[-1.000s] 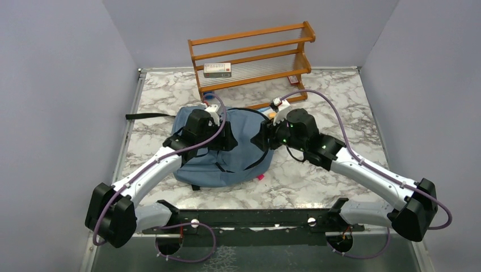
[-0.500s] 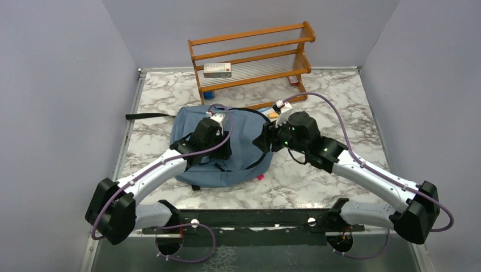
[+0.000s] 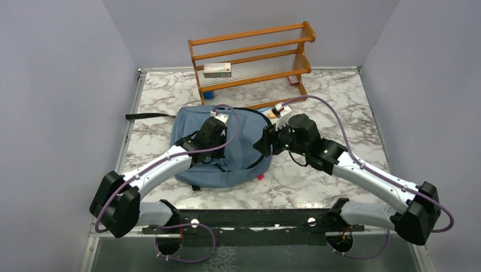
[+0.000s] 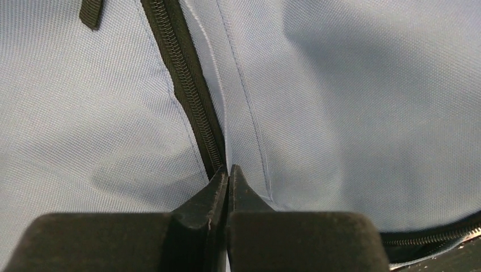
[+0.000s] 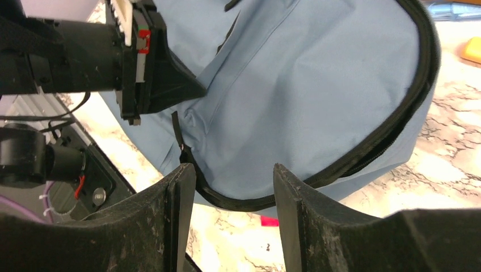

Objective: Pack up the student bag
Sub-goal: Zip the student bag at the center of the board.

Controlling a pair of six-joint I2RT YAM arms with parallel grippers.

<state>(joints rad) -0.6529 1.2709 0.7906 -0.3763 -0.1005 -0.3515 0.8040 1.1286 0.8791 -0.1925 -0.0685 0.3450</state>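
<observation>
The student bag (image 3: pixel 241 161) lies flat mid-table, dusty blue with a black zipper (image 4: pixel 187 73) round its edge. My left gripper (image 3: pixel 218 148) is above its middle, shut, tips (image 4: pixel 228 168) pressed on the fabric just beside the zipper. Whether any cloth is pinched between them cannot be told. From the right wrist view the left gripper's tips (image 5: pixel 195 90) meet a crease in the bag (image 5: pixel 317 85). My right gripper (image 3: pixel 262 144) hangs open over the bag's right edge, its jaws (image 5: pixel 233 170) framing the zipper (image 5: pixel 391 136) and bare table, holding nothing.
A wooden shelf (image 3: pixel 252 56) stands at the back with a small box (image 3: pixel 217 69) on it. An orange item (image 3: pixel 273 115) lies by the bag's top right. A pink scrap (image 3: pixel 260 177) sits near the bag's lower edge. A black strap (image 3: pixel 148 116) trails left.
My left gripper has closed and come down and slightly toward the front onto the bag's fabric by the zipper. The right gripper has shifted a little and stays open.
</observation>
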